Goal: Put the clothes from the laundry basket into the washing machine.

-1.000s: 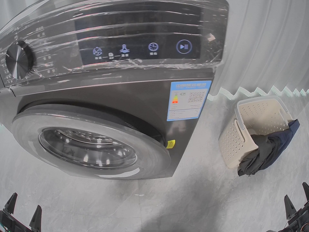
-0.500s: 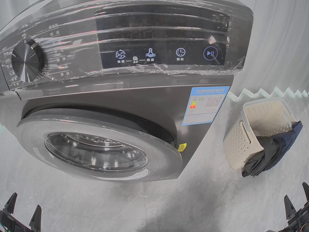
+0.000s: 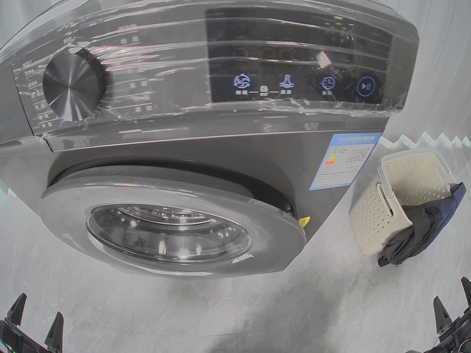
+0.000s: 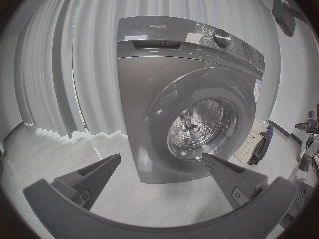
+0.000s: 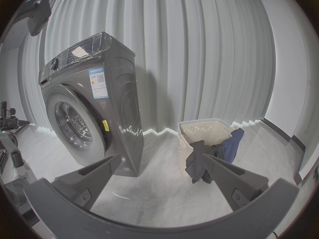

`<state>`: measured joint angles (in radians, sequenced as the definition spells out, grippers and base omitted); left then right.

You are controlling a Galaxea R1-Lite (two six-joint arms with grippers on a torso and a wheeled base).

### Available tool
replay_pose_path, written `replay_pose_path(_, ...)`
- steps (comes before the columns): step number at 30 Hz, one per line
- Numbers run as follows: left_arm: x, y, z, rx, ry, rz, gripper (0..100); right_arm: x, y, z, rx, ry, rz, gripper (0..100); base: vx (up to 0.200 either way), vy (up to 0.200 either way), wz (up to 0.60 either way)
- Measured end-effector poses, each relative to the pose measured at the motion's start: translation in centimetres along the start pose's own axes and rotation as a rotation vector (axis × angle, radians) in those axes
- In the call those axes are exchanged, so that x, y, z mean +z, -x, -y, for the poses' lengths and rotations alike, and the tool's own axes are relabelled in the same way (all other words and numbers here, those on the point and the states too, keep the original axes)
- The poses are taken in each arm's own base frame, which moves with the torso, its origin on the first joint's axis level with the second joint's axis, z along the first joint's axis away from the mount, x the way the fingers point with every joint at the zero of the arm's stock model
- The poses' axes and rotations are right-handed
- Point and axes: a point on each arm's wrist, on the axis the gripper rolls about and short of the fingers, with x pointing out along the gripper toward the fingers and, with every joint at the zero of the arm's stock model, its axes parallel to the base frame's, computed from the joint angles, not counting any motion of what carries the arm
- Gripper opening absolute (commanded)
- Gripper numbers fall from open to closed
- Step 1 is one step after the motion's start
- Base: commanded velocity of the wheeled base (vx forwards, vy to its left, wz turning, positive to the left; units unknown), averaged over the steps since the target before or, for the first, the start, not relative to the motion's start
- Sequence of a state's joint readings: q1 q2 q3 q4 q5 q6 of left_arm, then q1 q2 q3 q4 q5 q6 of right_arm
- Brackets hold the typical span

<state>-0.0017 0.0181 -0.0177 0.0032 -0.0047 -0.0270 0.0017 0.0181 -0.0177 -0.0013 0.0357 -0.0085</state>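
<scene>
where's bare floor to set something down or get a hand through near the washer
Widest free patch: the floor in front of the door of the washing machine. A narrower bare strip runs between the machine's side and the laundry basket. Crowded: the basket's front rim, where dark clothes hang over the outside.

The room was bright and even. I saw white streaks shine on the big grey metal washing machine (image 3: 221, 143). Wrist pictures curved, with dark corners.
</scene>
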Motion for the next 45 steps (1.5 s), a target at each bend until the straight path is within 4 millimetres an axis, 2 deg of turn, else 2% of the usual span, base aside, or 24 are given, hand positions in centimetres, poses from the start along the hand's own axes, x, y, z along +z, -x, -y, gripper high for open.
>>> replay_pose_path(18, 0.00, 0.00, 0.00, 0.002, 0.006, 0.000, 100, 0.00, 0.00, 0.00, 0.002, 0.000, 0.000, 100, 0.000, 0.000, 0.07)
replay_pose_path(24, 0.00, 0.00, 0.00, 0.001, 0.006, 0.000, 100, 0.00, 0.00, 0.00, 0.001, 0.000, 0.000, 100, 0.000, 0.200, 0.00)
replay_pose_path(29, 0.00, 0.00, 0.00, 0.002, 0.005, 0.000, 100, 0.00, 0.00, 0.00, -0.001, 0.000, 0.000, 100, 0.000, 0.000, 0.36)
replay_pose_path(39, 0.00, 0.00, 0.00, 0.001, 0.006, 0.000, 100, 0.00, 0.00, 0.00, 0.001, 0.000, 0.000, 100, 0.000, 0.000, 0.00)
replay_pose_path(45, 0.00, 0.00, 0.00, 0.001, 0.006, 0.000, 100, 0.00, 0.00, 0.00, 0.001, 0.000, 0.000, 100, 0.000, 0.200, 0.00)
